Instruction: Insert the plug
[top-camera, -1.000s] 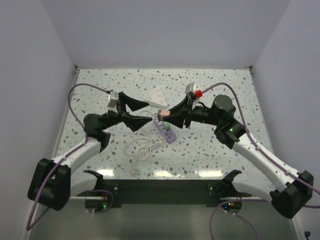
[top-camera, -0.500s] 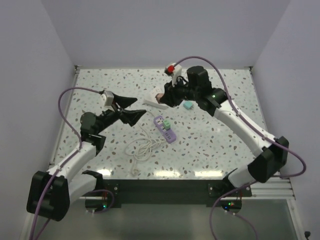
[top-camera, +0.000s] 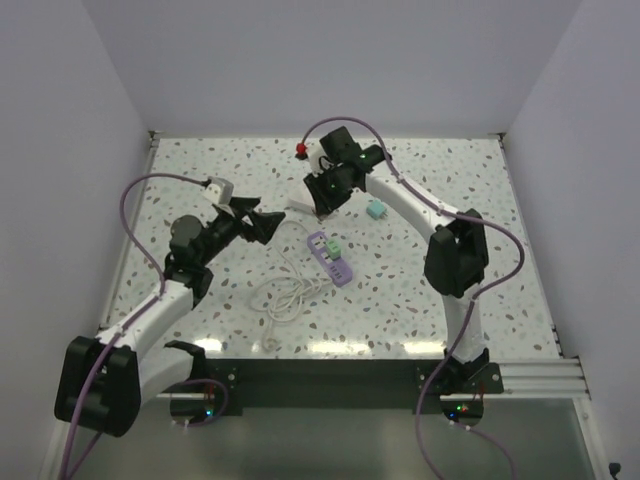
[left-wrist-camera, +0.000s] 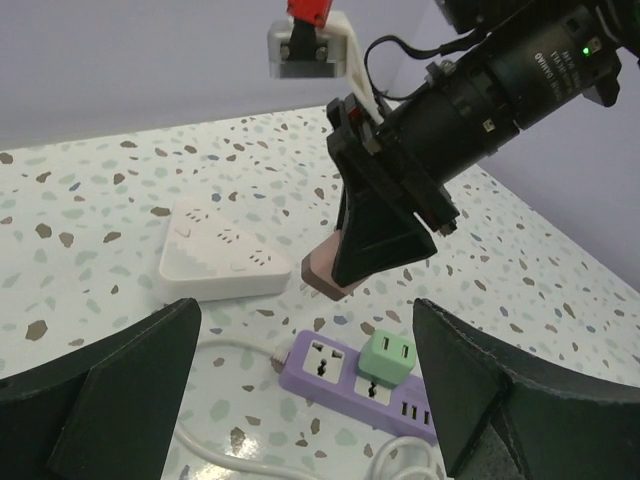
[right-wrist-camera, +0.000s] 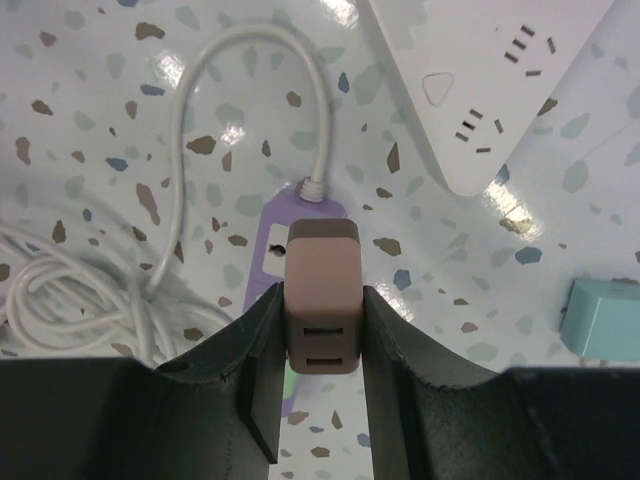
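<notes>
Right jaws were clenched on a dusty-pink plug (right-wrist-camera: 322, 300), squeezing its two flat sides, with its two USB slots facing the wrist camera. Seen from the left wrist, the plug (left-wrist-camera: 322, 272) hung prongs-down above the tabletop (top-camera: 420, 290), over the gap between a white power strip (left-wrist-camera: 222, 252) and a purple power strip (left-wrist-camera: 345, 375), and it was clear of both. From the right wrist view, looking down past the plug, the cable end of the purple power strip (right-wrist-camera: 262, 250) lay directly underneath, partly hidden by the plug's body. A green plug (left-wrist-camera: 388, 357) was already seated in the purple strip, next to an unused socket. The strip's white cable (top-camera: 290, 290) lay in loose coils on the near side of it. A teal adapter (top-camera: 376, 211) lay loose on the tabletop, to the right of the right jaws and apart from both strips. The left jaws were released and spread wide, their fingers (left-wrist-camera: 110, 390) at either edge of the left wrist view with nothing between them. The left arm (top-camera: 160, 310) was bent, and the left jaws faced the strips from the left.
</notes>
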